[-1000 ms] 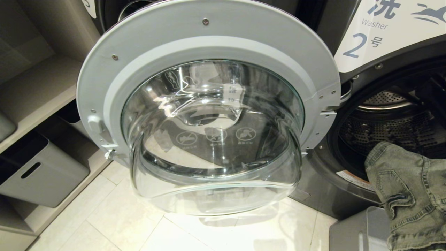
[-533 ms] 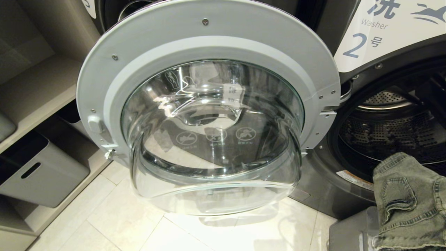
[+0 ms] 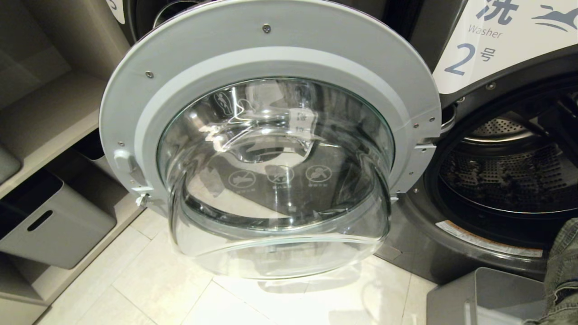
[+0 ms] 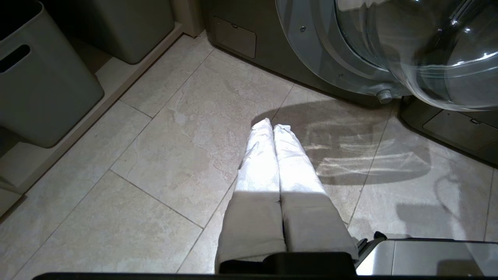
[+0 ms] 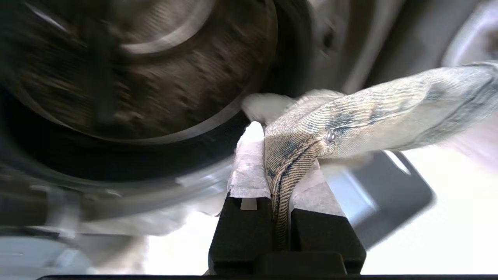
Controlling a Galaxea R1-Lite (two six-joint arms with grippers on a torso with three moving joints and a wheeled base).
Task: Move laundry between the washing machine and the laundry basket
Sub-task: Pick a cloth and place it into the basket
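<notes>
Head view, left to right: washing machine (image 3: 496, 180) door swung wide, drum bare; laundry basket (image 3: 487, 295) just below the opening; laundry (image 3: 562, 271) hanging above the basket. Left tool (image 4: 272, 128) closed, empty, over floor. Right tool (image 5: 278, 171) clamped on a seam. Advice: centre over basket, lower, then release.

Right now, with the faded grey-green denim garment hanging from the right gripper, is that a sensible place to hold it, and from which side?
Probably yes. The right gripper is shut on a thick seamed fold of the faded grey-green denim garment, by a rivet, taken edge-on so the doubled cloth fills the jaws. The rest trails free above the light grey plastic bin. A seam should slip less than single flat cloth.
</notes>
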